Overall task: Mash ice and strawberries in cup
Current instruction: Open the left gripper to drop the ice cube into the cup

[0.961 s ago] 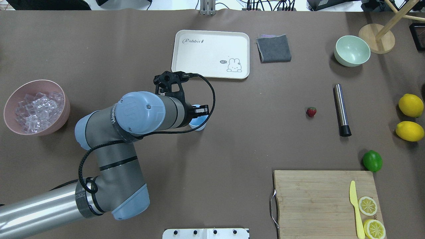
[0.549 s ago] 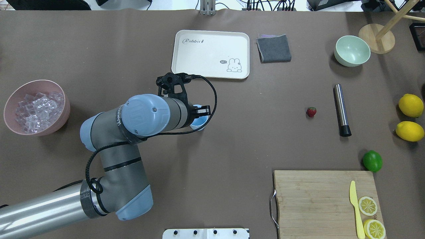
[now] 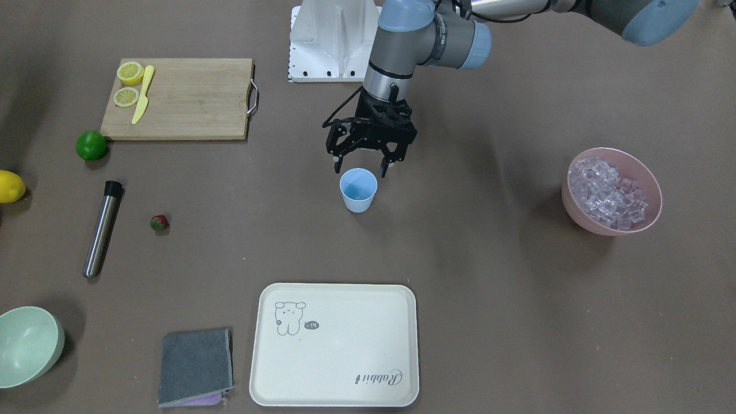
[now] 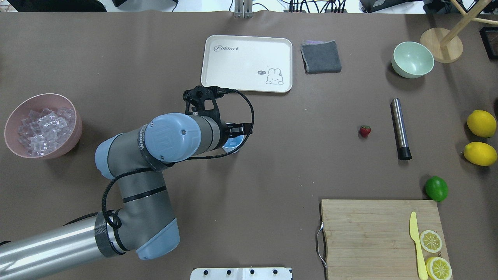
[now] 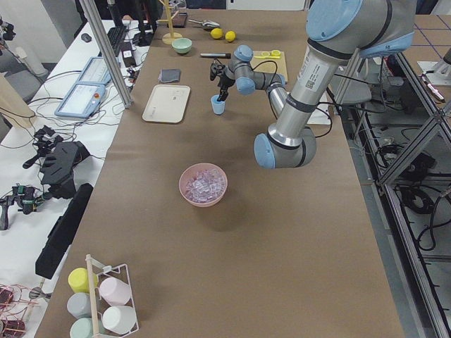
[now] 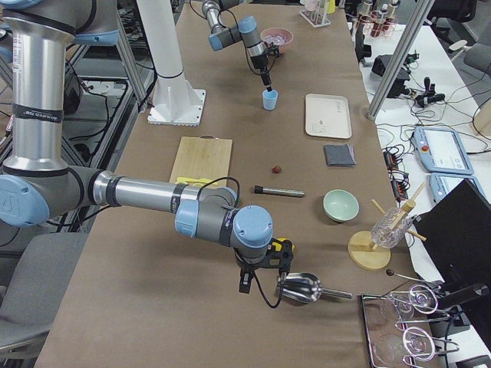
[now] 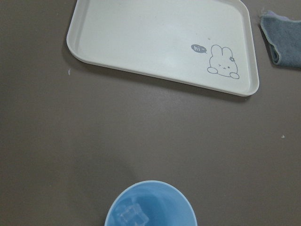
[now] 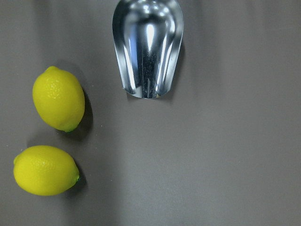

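The light-blue cup (image 3: 358,190) stands upright mid-table, and the left wrist view shows one clear ice cube (image 7: 133,215) inside the cup (image 7: 150,206). My left gripper (image 3: 360,168) hangs open just above and behind the cup's rim, holding nothing. More ice (image 3: 609,192) fills the pink bowl (image 3: 612,227). A small red strawberry (image 3: 159,222) lies alone on the table, far from the cup. My right gripper (image 6: 261,282) shows only in the exterior right view, beside a metal scoop (image 6: 301,287); it is open.
A cream tray (image 3: 333,345) and a grey cloth (image 3: 195,367) lie beyond the cup. A steel cylinder (image 3: 102,229), a lime (image 3: 91,145), a cutting board (image 3: 178,98) and a pale green bowl (image 3: 26,345) are on the strawberry's side. Two lemons (image 8: 58,98) lie by the scoop (image 8: 147,47).
My left arm has barely moved. The cup, strawberry and bowl have not moved.
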You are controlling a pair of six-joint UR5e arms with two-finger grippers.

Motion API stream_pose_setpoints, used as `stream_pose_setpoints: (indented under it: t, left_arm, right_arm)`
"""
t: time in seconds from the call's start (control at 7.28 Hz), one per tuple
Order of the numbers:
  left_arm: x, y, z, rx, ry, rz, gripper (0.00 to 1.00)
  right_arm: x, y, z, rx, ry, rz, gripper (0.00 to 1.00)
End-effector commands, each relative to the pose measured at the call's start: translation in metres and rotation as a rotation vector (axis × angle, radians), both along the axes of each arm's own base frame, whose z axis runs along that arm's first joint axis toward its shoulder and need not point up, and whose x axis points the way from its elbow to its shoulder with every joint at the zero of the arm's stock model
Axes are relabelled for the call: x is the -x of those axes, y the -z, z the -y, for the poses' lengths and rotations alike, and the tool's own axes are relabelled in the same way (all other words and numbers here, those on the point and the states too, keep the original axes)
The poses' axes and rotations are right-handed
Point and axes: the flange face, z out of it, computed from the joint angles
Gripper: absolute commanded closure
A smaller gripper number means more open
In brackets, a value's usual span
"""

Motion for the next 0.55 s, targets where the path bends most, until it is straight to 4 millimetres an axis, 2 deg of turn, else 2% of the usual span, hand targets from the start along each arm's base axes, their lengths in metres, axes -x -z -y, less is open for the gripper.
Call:
stream_pose_setpoints:
  t: [0.0,0.14,0.27,0.41]
  left_arm:
    - [0.065,0.003,0.019,-0.041,-0.047,0.09,0.03]
    - [0.119,-0.008,0.035,-0.052,-0.096,0.158,0.03]
    - [0.159,-0.039,0.047,-0.092,-0.134,0.222,0.03]
    - [0.196,-0.077,0.059,-0.075,-0.158,0.27,0.03]
  right_arm:
    - [-0.001,0.006,0.009,-0.013,0.0,-0.002,0.0]
    - [-0.001,0.006,0.011,-0.016,0.0,-0.002,0.0]
    - [-0.001,0.008,0.012,-0.019,0.0,-0.002,0.0]
    - [-0.001,0.008,0.012,-0.019,0.0,-0.001,0.0]
